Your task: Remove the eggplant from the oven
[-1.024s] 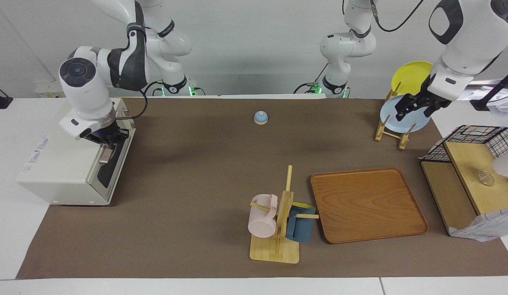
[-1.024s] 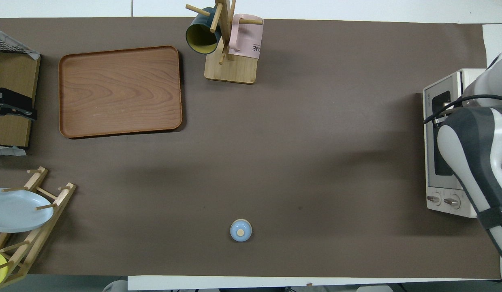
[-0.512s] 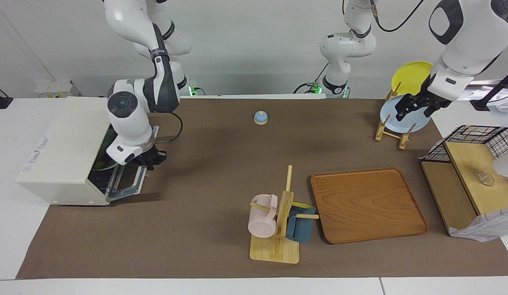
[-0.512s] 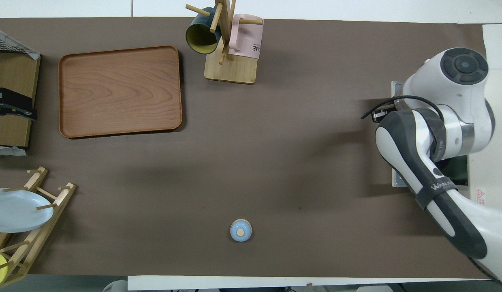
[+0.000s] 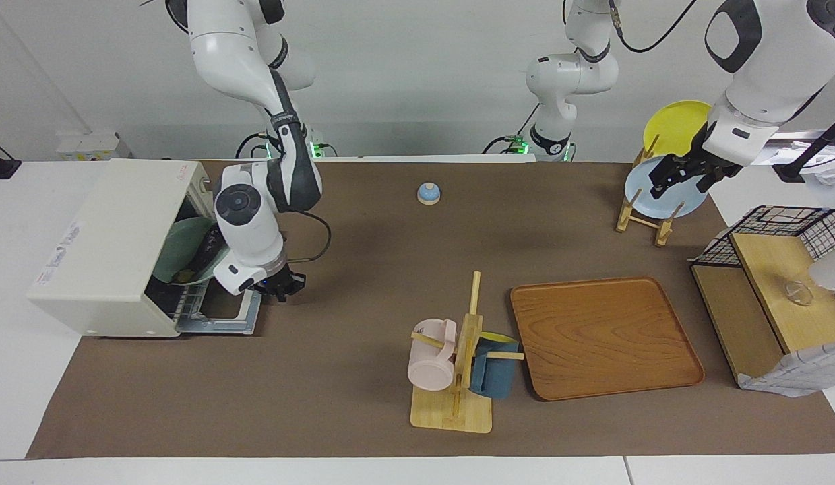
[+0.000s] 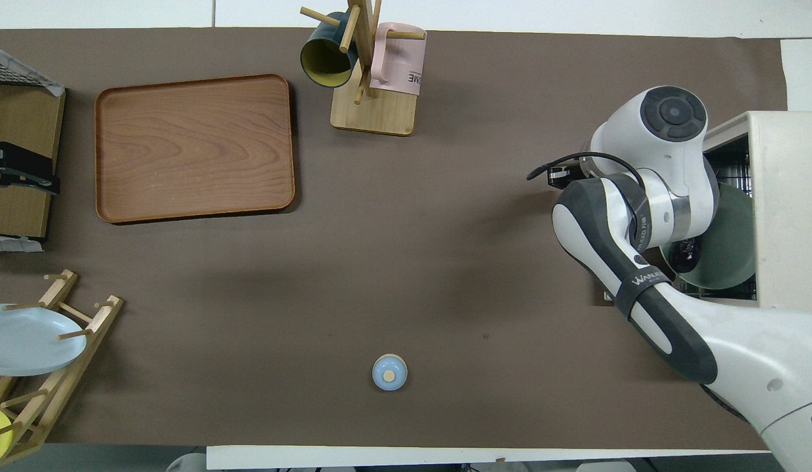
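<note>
At the right arm's end of the table, the oven (image 5: 114, 249) stands with its door (image 5: 222, 316) dropped flat onto the brown mat (image 5: 363, 269). Inside, a pale green plate (image 5: 181, 250) leans on the rack, and the dark eggplant (image 5: 203, 252) lies on it, partly hidden by the arm; in the overhead view only a dark end of it shows at the plate's edge. The right gripper (image 5: 282, 286) hangs low at the outer edge of the open door, just over the mat; whether its fingers are spread or closed cannot be told, and nothing is seen in them. The left gripper (image 5: 683, 176) waits at the left arm's end, in front of a blue plate (image 5: 687, 202) that stands in a wooden plate rack (image 5: 643, 222), with a yellow plate (image 5: 676, 124) in the rack nearer the robots; its fingers appear parted and hold nothing. Near the robots' edge of the mat sits a small blue bell (image 5: 428, 193). Farther out stands a mug tree (image 5: 457, 377) carrying a pink mug (image 5: 430, 364) and a blue mug (image 5: 492, 377), with a wooden tray (image 5: 602, 337) just beside it. A wooden shelf (image 5: 767, 303) with a wire basket (image 5: 774, 225) fills the table's corner at the left arm's end.
</note>
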Controlling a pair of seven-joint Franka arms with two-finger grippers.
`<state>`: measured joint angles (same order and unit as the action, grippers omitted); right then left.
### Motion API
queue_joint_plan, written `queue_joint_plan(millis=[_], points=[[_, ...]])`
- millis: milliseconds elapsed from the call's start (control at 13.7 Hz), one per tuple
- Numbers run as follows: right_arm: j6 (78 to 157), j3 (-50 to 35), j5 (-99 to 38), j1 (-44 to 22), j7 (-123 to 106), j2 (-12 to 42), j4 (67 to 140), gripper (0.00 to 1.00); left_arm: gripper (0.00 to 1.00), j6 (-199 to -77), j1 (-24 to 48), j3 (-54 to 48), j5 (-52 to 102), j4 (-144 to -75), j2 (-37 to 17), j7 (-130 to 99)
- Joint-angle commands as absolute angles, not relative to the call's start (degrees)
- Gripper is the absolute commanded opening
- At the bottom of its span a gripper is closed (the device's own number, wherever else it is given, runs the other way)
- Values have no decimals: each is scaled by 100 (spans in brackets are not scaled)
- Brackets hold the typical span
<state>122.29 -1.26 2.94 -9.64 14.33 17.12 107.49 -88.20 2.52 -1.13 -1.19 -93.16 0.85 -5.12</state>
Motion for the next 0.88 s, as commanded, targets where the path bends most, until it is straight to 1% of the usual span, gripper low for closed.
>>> queue_joint_plan(millis=[0,146,293,439,659,805], points=[[11332,-44,176,-635,1660,1145,10582,36,100,-8736,237,-114,-79,-9299,132,-536],[11057,-53,167,-160,1705,1002,10739,42,100,-8736,237,-114,-79,-9299,132,-527],[11231,-53,176,149,1670,862,11160,44,100,-8736,237,-114,-79,-9299,132,-527],[11539,-53,176,220,1644,809,11425,44,100,-8736,229,-114,-79,-9299,132,-536],[11558,-53,176,299,1617,782,11487,42,100,-8736,237,-114,-79,-9299,132,-536],[11575,-53,184,325,1434,800,11601,39,100,-8736,237,-114,-79,-9299,132,-527]])
